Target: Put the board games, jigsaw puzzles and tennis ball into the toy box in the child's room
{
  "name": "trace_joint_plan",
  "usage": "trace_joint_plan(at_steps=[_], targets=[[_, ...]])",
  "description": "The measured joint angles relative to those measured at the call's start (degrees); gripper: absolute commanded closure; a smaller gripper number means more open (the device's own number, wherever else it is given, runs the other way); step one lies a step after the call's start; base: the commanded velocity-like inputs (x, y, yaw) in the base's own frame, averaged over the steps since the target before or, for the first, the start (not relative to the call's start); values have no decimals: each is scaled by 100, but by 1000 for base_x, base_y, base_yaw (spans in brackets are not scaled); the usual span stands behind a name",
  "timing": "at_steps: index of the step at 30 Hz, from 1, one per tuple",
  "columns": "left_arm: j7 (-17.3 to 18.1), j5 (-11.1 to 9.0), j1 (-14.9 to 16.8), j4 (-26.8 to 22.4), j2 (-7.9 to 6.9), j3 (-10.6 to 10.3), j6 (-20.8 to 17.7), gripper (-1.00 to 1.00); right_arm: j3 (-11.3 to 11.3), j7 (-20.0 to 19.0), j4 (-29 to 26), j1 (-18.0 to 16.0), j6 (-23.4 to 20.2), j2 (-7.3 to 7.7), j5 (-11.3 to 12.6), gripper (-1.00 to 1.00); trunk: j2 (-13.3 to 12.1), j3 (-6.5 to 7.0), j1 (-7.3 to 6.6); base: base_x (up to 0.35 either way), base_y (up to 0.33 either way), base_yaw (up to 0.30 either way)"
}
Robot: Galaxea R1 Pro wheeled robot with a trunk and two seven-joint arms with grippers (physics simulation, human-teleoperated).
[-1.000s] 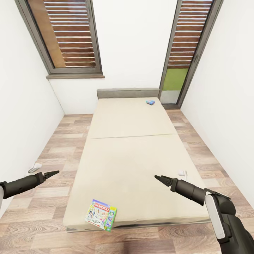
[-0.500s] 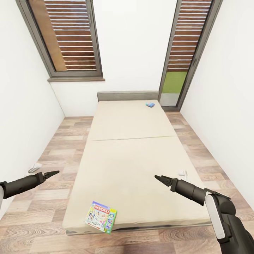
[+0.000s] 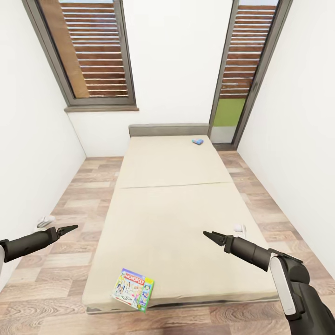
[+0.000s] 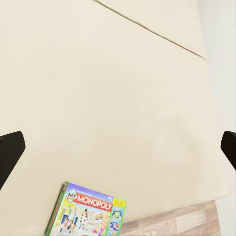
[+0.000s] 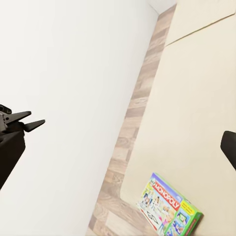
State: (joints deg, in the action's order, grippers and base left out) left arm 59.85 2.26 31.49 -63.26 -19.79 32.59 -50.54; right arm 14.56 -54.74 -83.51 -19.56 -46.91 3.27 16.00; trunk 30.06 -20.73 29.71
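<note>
A colourful board game (image 3: 133,288) lettered MONOPOLY lies at the near left corner of the cream bed (image 3: 172,209), slightly over its edge. It also shows in the left wrist view (image 4: 88,216) and the right wrist view (image 5: 169,209). Another board game, small and blue (image 3: 197,141), rests far off by the grey headboard (image 3: 168,129). My left gripper (image 3: 72,228) hovers open over the floor left of the bed. Over the bed's near right part, my right gripper (image 3: 208,234) is open too. Both are empty. The table and the toy box are out of view.
White walls close in on both sides, with strips of wood plank floor (image 3: 70,204) between them and the bed. Two tall shuttered windows (image 3: 88,51) stand behind the headboard. Small white parts of my arms show over the floor at the left (image 3: 45,220) and over the bed at the right (image 3: 239,228).
The whole picture has shifted a little, the bed sitting slightly lower and farther, so the camera moved. Both arms and both games keep their places.
</note>
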Motion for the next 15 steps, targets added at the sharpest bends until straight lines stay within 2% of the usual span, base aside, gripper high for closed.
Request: trace_joint_plan(at_steps=[15], targets=[[0, -4, 0, 0, 8, -8, 1, -100, -3, 43, 2, 0, 0, -6, -1, -100, 0, 127, 0, 0, 0, 0]])
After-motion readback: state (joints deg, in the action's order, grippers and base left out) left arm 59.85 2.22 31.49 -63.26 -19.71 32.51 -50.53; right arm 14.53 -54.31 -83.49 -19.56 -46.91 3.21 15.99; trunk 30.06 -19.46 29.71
